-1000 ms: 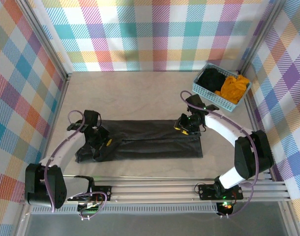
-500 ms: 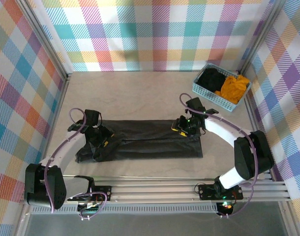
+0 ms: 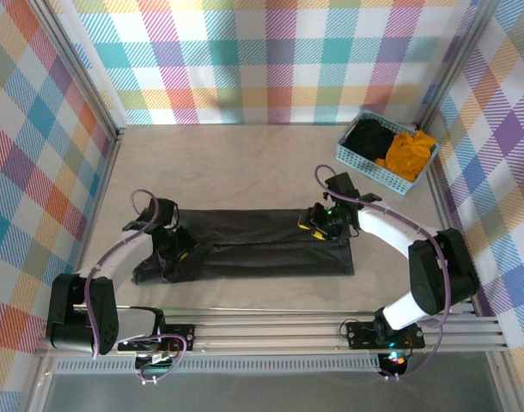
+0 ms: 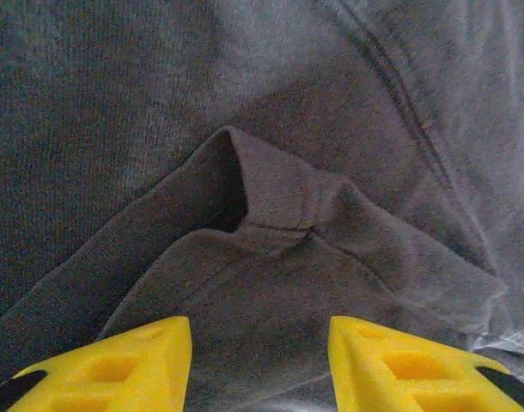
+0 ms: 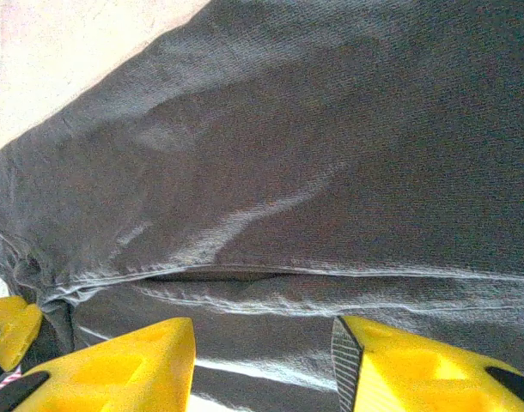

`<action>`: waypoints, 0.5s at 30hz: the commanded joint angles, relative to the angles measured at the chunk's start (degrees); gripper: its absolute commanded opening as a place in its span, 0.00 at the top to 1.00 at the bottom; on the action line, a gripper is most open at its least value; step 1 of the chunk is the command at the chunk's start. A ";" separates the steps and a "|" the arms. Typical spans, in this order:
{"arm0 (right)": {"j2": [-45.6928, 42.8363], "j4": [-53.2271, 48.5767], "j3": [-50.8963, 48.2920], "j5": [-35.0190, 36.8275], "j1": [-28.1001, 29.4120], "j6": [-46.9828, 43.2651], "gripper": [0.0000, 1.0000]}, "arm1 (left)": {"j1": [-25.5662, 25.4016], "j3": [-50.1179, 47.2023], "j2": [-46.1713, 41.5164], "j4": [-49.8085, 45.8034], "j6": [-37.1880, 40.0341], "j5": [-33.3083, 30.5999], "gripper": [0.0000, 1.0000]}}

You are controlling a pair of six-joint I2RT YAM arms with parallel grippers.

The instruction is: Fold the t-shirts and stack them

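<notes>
- Three t-shirts are showing: one charcoal-grey t-shirt [image 3: 262, 245] is lying on the desk [image 3: 245, 163], while one black t-shirt [image 3: 368, 137] and one mustard-orange t-shirt [image 3: 410, 153] are sitting in the basket [image 3: 365, 170].
- One basket is standing on the desk.
- Two arms are reaching over the cloth: one left arm [image 3: 114, 262], one right arm [image 3: 398, 233].
- Two end effectors are showing: the left end effector [image 3: 180, 251] and the right end effector [image 3: 318, 221].
- Four yellow fingers [image 4: 116, 360] are showing, two on each.
</notes>
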 commanded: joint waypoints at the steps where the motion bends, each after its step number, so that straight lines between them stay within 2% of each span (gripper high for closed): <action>1: -0.45 0.45 1.04 -0.54 -0.14 0.39 0.53 | 0.64 -1.02 -0.75 2.07 2.28 -0.35 0.55; 5: -0.52 -0.25 1.45 -0.72 -0.14 0.18 0.52 | 0.66 -0.65 -1.94 3.01 2.83 -1.46 0.55; 10: -0.52 -1.39 1.77 -0.62 -0.11 -0.27 0.52 | 1.67 2.19 -3.38 1.24 5.67 -6.22 0.55; 15: -0.74 -2.34 2.01 -0.79 -0.11 -0.53 0.52 | 5.83 2.05 0.63 4.28 8.17 -3.55 0.56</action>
